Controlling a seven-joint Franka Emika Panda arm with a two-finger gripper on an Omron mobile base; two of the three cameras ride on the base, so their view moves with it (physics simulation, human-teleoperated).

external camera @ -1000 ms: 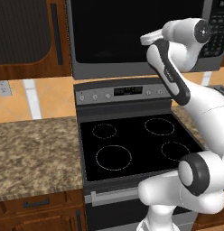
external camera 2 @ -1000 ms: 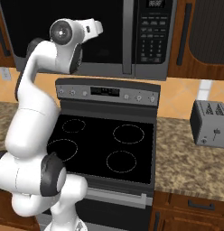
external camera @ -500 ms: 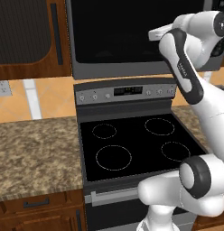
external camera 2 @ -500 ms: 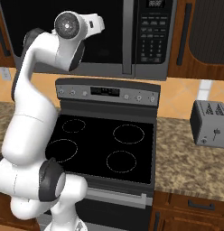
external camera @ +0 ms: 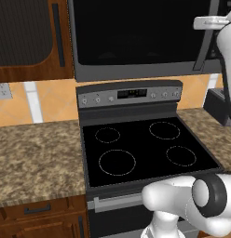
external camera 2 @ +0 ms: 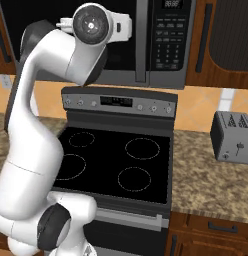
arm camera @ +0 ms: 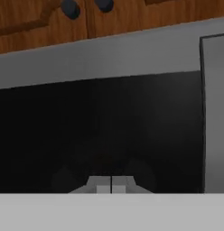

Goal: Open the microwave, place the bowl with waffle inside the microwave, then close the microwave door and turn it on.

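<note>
Microwave door (external camera 2: 71,30) shut, nothing started: gripper (arm camera: 111,186), jaws pressed together, faces its glass left of handle (external camera 2: 140,40).

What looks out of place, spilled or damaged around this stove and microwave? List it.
Nothing stands out. The microwave door sits flush and shut, the stove top shows no spill, and the toaster stands upright on the counter. The gripper faces the door's black glass with its fingertips together.

The microwave (external camera 2: 146,40) sits upper centre, above the stove (external camera 2: 121,160); the toaster (external camera 2: 231,136) stands right on the tabletop (external camera 2: 211,185).
</note>
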